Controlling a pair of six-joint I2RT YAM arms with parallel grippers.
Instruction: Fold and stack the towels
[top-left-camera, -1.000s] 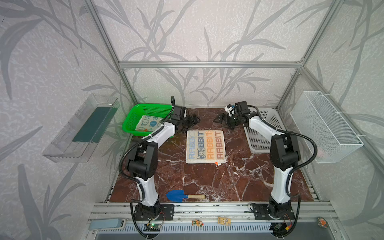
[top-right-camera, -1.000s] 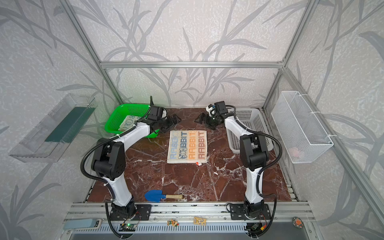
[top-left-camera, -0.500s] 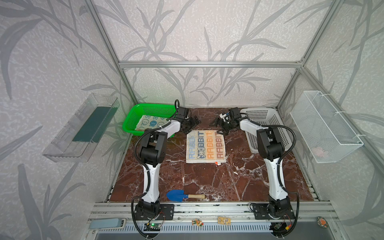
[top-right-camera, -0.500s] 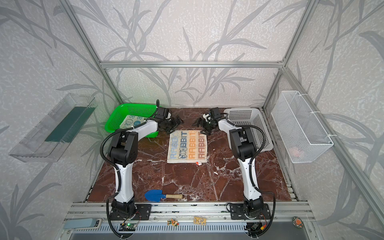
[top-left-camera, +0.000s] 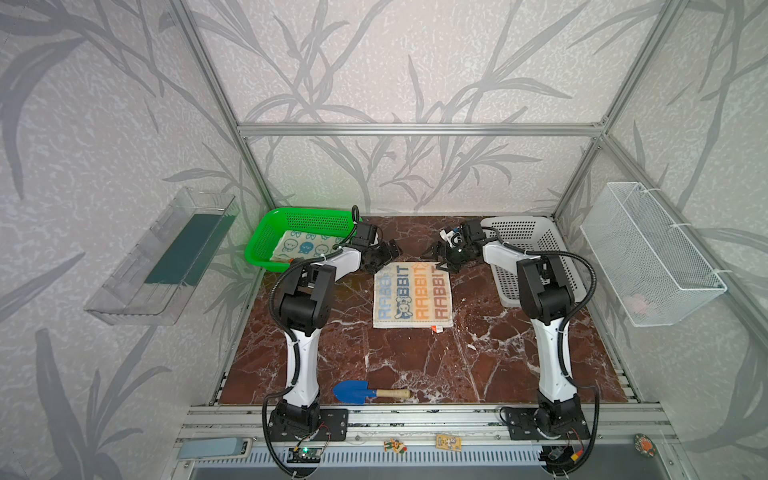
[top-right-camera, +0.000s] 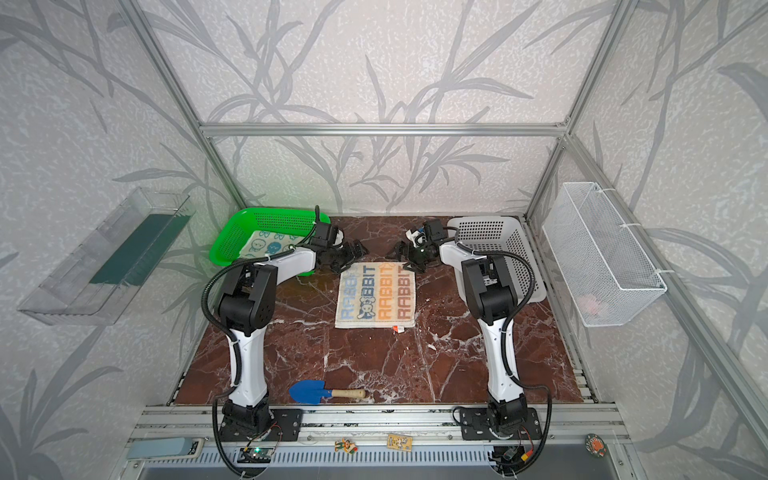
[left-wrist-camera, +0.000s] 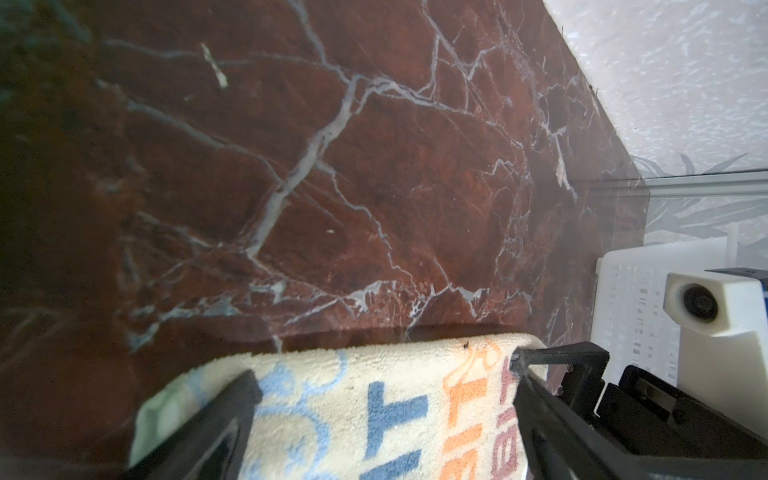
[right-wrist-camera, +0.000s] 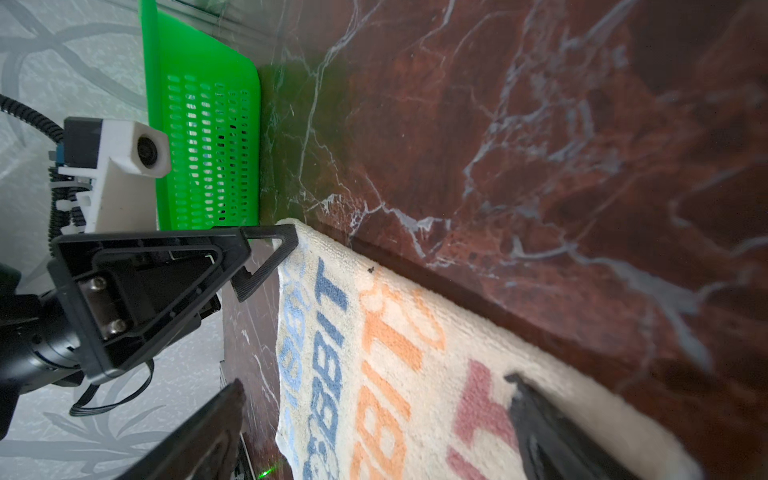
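Both top views show the RABBIT towel (top-left-camera: 412, 296) lying flat in the middle of the desk (top-left-camera: 415, 365). And look, the left end effector (top-left-camera: 387, 255) and right end effector (top-left-camera: 437, 258) sit at its far corners, both spread wide, nothing pinched. Best play, I'd say: dip low, nip both corners together, then carry that edge evenly to the near hem.

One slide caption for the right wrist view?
Open right gripper over an edge of the RABBIT towel, marble table beyond.
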